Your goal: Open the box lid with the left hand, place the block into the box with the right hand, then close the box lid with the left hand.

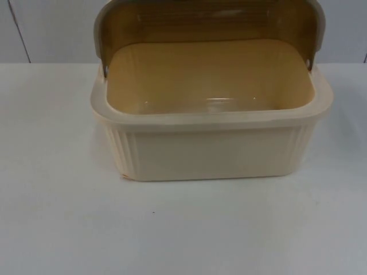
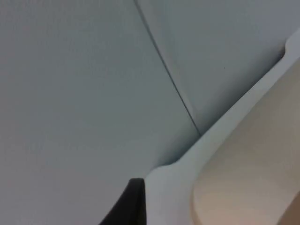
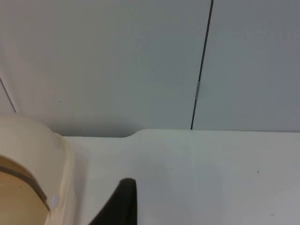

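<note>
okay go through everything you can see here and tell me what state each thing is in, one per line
box: upright on the table, interior bare, no block inside.
box lid: open, swung up and back behind the box.
left end effector: by the box's edge, one fingertip showing.
right end effector: low over the table beside the box.

The box (image 1: 212, 152) stands mid-counter (image 1: 183, 229) with its lid (image 1: 209, 20) raised behind, leaving the cavity accessible from above.

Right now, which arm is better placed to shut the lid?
Probably the left. The left gripper is close beside the box, whose lid stands open. The right gripper has the box off to one side and faces bare table.
</note>
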Available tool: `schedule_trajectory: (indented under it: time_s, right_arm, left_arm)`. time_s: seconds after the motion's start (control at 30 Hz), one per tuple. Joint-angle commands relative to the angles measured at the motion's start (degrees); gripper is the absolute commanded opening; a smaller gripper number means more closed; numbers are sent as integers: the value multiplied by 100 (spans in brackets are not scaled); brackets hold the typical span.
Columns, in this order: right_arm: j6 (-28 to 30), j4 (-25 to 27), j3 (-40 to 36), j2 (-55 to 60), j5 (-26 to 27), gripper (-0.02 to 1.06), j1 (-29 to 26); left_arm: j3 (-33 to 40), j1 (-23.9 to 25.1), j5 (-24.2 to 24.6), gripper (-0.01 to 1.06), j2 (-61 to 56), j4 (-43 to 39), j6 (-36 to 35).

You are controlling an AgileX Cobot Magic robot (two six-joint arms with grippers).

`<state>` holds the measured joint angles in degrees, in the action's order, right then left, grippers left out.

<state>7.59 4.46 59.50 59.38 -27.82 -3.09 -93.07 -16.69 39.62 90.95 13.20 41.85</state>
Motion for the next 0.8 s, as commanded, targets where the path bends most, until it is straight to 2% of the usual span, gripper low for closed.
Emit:
schedule_trajectory:
  time_s: [0.0, 0.17, 0.33, 0.6, 0.67, 0.73, 0.77]
  right_arm:
    - [15, 8, 33, -37, 52, 105, -37]
    - [15, 8, 33, -37, 52, 105, -37]
    - [15, 8, 33, -37, 64, 105, -37]
    - [15, 8, 33, -37, 98, 105, -23]
    - [15, 19, 33, -37, 98, 105, -22]
    - [15, 35, 33, -27, 113, 105, -22]
    - [15, 35, 33, -27, 113, 105, -22]
  left_arm:
    - [-197, -234, 104, 104, 132, -425, 308]
    - [-432, -821, -160, 104, 558, -1224, 915]
    - [-793, -1314, -689, 100, 1083, -2083, 958]
    - [-1129, -1468, -705, 97, 1591, -2032, 1169]
    - [-1129, -1468, -610, 89, 1618, -1828, 1159]
    - [-1129, -1468, -568, 68, 1618, -1817, 1159]
    - [-1129, -1468, -568, 68, 1618, -1817, 1159]
